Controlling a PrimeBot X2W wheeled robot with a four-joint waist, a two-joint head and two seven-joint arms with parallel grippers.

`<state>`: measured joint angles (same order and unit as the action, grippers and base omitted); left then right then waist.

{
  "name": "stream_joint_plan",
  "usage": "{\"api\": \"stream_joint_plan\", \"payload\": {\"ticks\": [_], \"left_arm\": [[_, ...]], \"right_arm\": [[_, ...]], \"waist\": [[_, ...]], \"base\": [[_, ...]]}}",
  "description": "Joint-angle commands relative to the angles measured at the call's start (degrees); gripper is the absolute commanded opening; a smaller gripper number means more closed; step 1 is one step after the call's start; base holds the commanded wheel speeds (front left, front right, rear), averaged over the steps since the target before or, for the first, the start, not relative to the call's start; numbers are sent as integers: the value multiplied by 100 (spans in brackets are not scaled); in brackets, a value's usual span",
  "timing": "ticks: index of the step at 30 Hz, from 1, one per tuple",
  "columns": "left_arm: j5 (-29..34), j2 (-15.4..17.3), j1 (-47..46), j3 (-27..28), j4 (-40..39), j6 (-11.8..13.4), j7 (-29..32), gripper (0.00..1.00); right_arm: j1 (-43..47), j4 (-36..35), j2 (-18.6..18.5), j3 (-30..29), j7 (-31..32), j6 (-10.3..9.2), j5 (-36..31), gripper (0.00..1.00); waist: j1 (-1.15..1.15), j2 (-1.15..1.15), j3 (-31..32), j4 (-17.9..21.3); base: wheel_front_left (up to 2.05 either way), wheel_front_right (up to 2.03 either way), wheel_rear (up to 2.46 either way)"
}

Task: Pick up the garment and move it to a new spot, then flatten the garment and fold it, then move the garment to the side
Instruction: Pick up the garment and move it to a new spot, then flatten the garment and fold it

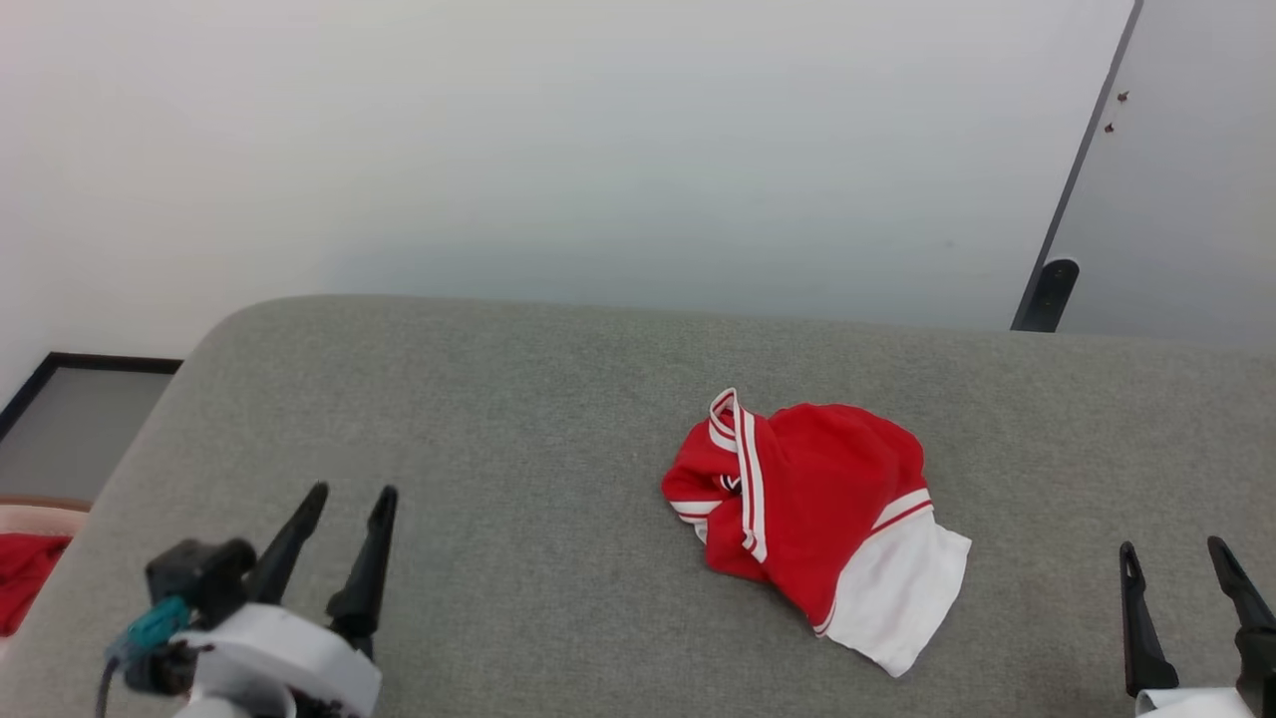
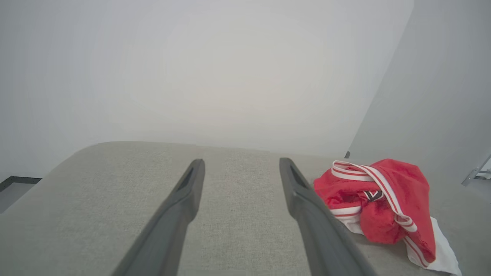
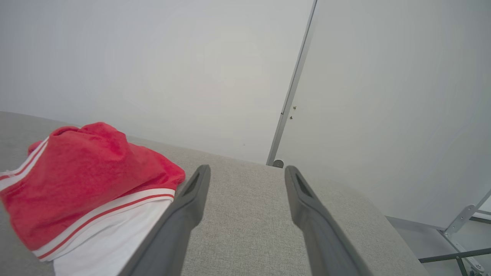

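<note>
the garment (image 1: 812,509) is lying crumpled on the grey surface (image 1: 498,419), right of the frame's centre. the left hand (image 1: 352,491), lower left, and right hand (image 1: 1171,544), lower right, are hovering with fingers apart.

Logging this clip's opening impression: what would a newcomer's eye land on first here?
The garment, a crumpled bright red heap with white trim, lies right of centre on the grey cushioned surface. The left end effector and right end effector sit open at the lower corners, both apart from it.
</note>
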<state>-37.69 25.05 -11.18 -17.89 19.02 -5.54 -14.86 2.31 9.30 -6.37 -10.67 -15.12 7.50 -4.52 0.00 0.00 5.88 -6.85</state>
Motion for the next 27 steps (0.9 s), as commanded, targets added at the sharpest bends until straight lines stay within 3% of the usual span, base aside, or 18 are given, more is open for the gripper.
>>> {"api": "stream_joint_plan", "payload": {"ticks": [1,12,27], "left_arm": [[71,-21,139,84,-10,11,-26,100],[438,-243,766,1190,-292,-95,-36,100],[646,-472,783,1454,-274,-188,-37,100]], "right_arm": [[97,-29,20,-36,-4,-2,24,100],[276,-170,47,-312,-4,-2,-23,100],[229,-48,39,-115,-4,-2,-11,100]], "waist": [[0,0,14,-23],[0,0,-14,-117],[0,0,-28,-149]], "base": [[0,0,0],[0,0,0],[0,0,0]]}}
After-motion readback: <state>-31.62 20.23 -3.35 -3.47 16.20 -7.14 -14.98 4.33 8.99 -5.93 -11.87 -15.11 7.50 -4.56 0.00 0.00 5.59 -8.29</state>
